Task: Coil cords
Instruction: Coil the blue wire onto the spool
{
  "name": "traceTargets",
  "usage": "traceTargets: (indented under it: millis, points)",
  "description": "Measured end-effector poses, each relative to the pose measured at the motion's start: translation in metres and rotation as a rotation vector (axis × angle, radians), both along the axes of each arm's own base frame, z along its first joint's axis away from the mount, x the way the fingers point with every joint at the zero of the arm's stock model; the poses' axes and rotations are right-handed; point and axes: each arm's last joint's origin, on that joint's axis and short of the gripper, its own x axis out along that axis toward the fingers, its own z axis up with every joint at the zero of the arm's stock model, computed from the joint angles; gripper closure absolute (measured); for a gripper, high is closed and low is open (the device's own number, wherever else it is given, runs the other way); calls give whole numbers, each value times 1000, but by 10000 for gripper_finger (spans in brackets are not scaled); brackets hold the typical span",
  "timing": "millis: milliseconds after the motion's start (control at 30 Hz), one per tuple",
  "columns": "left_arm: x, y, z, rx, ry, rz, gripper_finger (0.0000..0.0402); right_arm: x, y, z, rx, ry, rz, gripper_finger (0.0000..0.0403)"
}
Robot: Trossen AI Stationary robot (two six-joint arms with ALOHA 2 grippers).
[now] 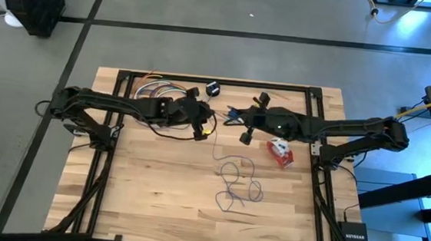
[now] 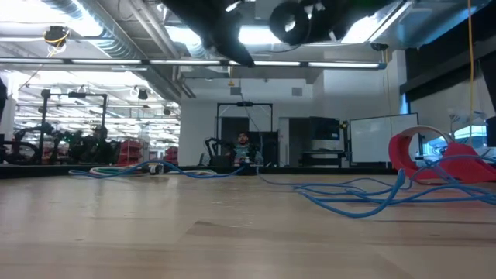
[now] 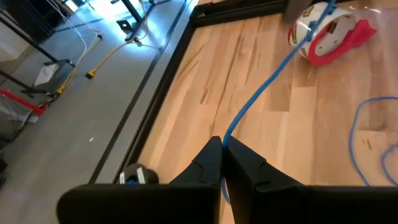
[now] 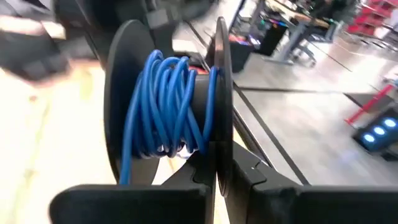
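Two slender dark arms are seen from above, each built of tubular segments joined by bulkier rounded housings, with thin black cables looped beside the shoulders. The left gripper is formed of two matte black, wedge-shaped fingers tapering to narrow tips, mounted ahead of a broad flat carriage. The right gripper is made alike, its black fingers squared and smooth, behind them the same wide bar.
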Motion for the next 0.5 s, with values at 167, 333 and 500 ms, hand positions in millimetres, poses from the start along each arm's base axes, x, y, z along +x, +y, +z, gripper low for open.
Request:
traceTargets:
  millis: [167, 333, 500]
  points:
    - [-12, -1, 3, -26, 51, 16, 400, 10, 0, -13, -1, 46, -5, 384]
    - [-16, 4, 3, -30, 66, 40, 398, 19, -1, -26, 1, 92, -5, 384]
    - [-16, 10, -1, -45, 60, 84, 397, 24, 0, -23, 10, 31, 20, 384]
